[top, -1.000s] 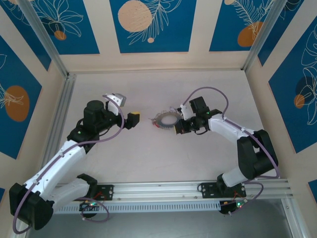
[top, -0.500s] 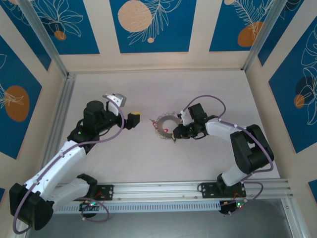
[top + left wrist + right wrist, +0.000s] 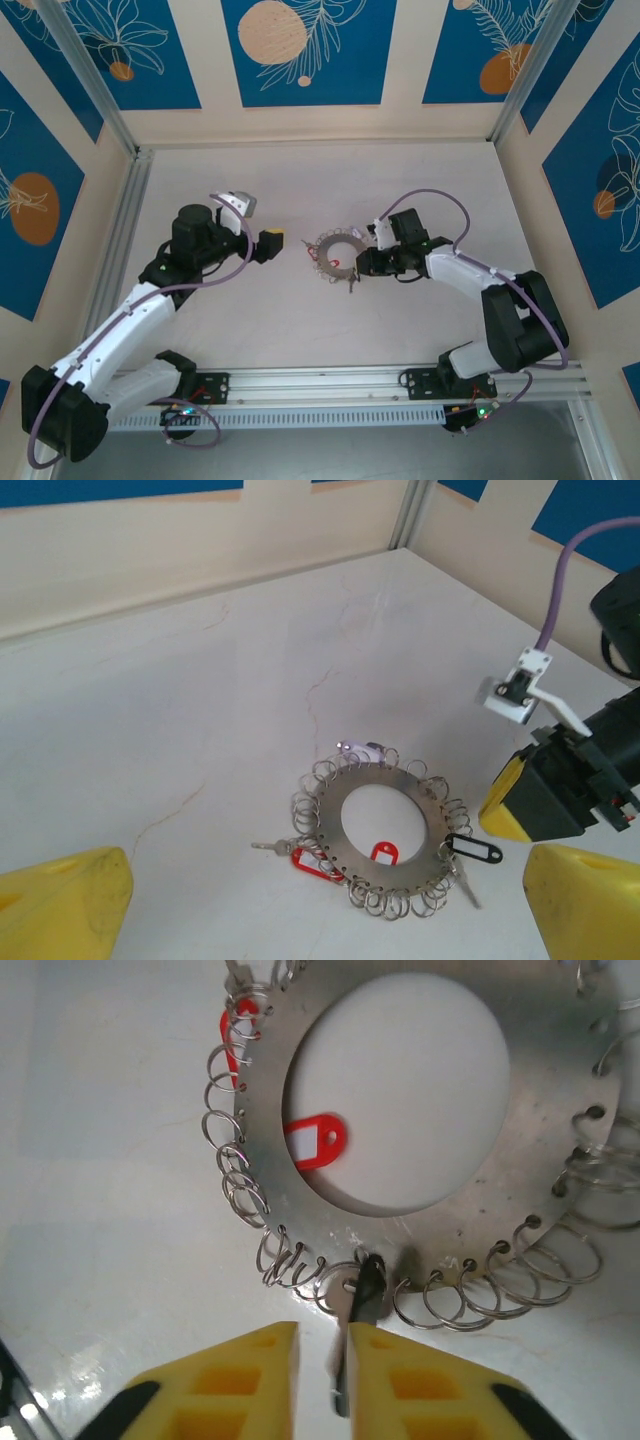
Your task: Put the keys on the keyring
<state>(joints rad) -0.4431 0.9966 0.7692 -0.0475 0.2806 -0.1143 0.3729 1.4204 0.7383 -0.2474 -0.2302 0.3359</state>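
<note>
Right tool (image 3: 322,1335) narrowly apart around black tag (image 3: 366,1288) on keys (image 3: 470,1210); left tool (image 3: 327,872) wide apart.

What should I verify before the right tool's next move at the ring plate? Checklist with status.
1. Right tool lined up on the black tag: ok, the tag sits between its fingers.
2. Firm grip on that tag: not ok, the jaws stand slightly apart with a gap beside it.
3. Black tag hooked onto the ring plate: cannot tell, the joint at the plate's edge is unclear.
4. Ring plate lying flat on the table: ok.
5. Left tool out of the way: ok, open and apart from the plate.
</note>
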